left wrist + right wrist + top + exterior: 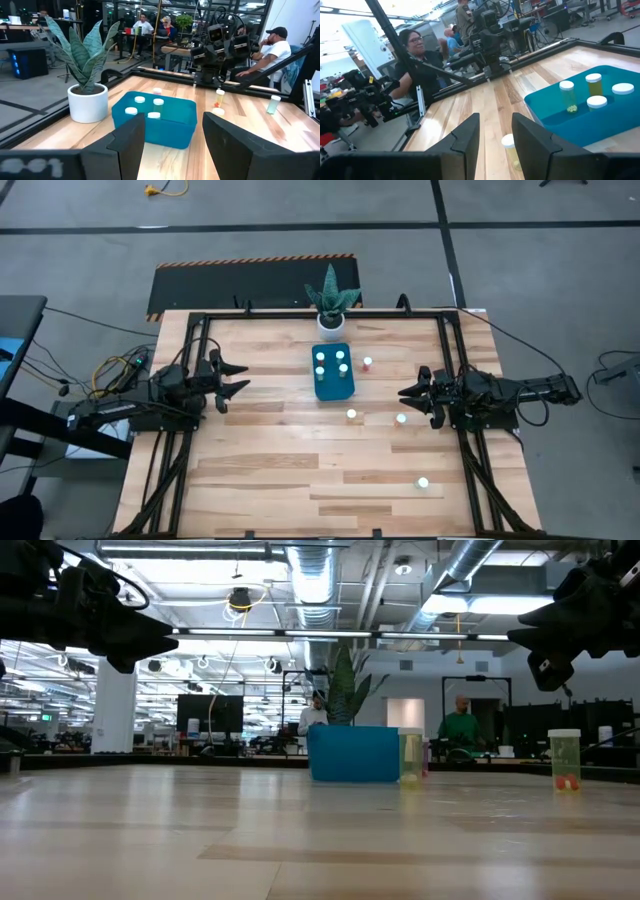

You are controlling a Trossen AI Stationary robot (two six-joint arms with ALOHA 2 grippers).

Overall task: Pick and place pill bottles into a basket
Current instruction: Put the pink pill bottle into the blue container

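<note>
Pill bottles (352, 414) are small rigid cylinders with white caps; judged from their size, each is light, hard-walled and smooth, so it can slip or tip if nudged. The best hold is judged to be across the body just below the cap, with the fingers closing evenly on both sides.

From left to right on the table:

- The left gripper (238, 377) hovers well left of the basket, its fingers spread apart and holding nothing.
- The basket (333, 389), teal and rectangular, sits just in front of the potted plant (331, 302). Four capped bottles stand upright inside it.
- One bottle (368, 363) stands just beside the basket's right wall.
- Three bottles stand loose on the wood: one below the basket, one (401, 419) near the right gripper, one (423, 482) toward the near edge.
- The right gripper (408, 394) hangs at the right side, parted and empty.

Count: four bottles in, four out; further bottles may be hidden from the overhead view.
</note>
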